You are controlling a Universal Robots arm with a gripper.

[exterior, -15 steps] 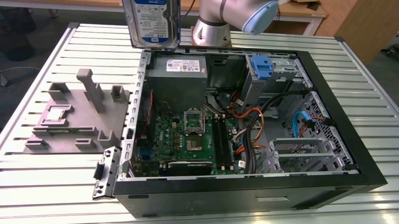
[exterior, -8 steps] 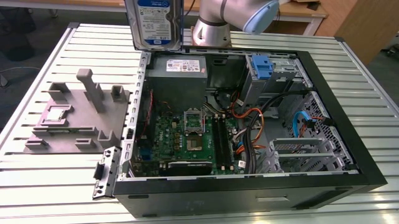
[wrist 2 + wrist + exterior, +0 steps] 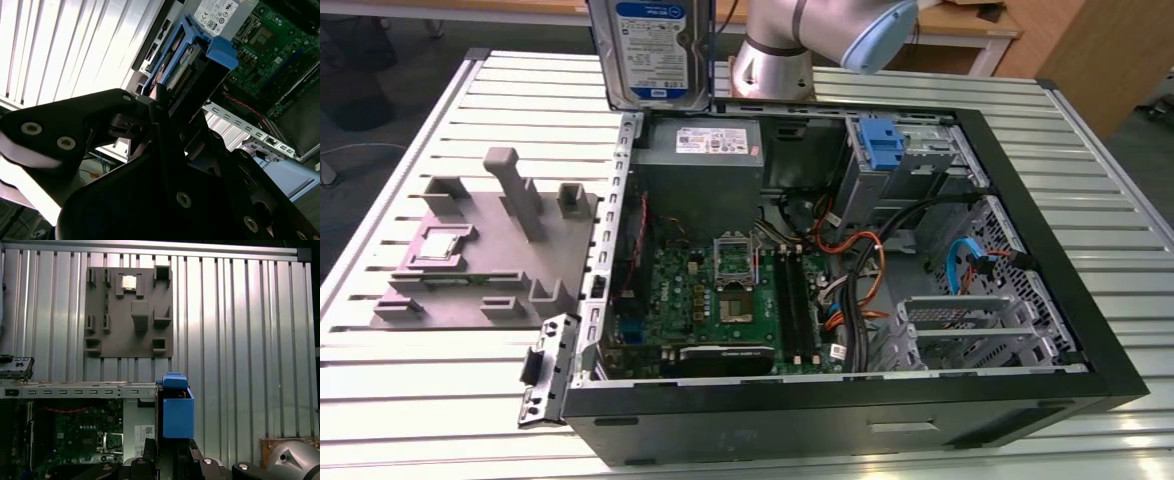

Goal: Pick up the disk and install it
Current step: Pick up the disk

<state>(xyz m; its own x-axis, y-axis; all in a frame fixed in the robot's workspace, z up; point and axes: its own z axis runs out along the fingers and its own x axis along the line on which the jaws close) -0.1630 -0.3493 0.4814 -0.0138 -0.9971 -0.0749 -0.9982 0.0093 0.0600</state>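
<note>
Slatted aluminium table (image 3: pixel 1067 150), wide and pale, carries everything. On it lies an open black computer case (image 3: pixel 854 410), side panel off, innards facing up. The silver robot arm (image 3: pixel 814 35) rises from beyond the far side of the case. A grey fixture plate (image 3: pixel 467 265) with posts and pockets sits on the slats at the exterior view's left, just beside the case. Inside the case, a grey power supply (image 3: pixel 700 160) fills the far corner and the green motherboard (image 3: pixel 720 300) lies nearer the camera, with orange and blue cables to the exterior view's right. The disk (image 3: pixel 651 50) is off the table, aloft and upright at the top of the exterior view, label toward the camera, over the case wall by the power supply. In the second wrist view the black gripper (image 3: pixel 165 102) is clamped on the end of the disk (image 3: pixel 177 65), whose blue carrier frames it. A bare blue bracket (image 3: pixel 883 145) sits in the drive bay. A small square chip (image 3: pixel 129 282) rests in a pocket of the fixture plate.
</note>
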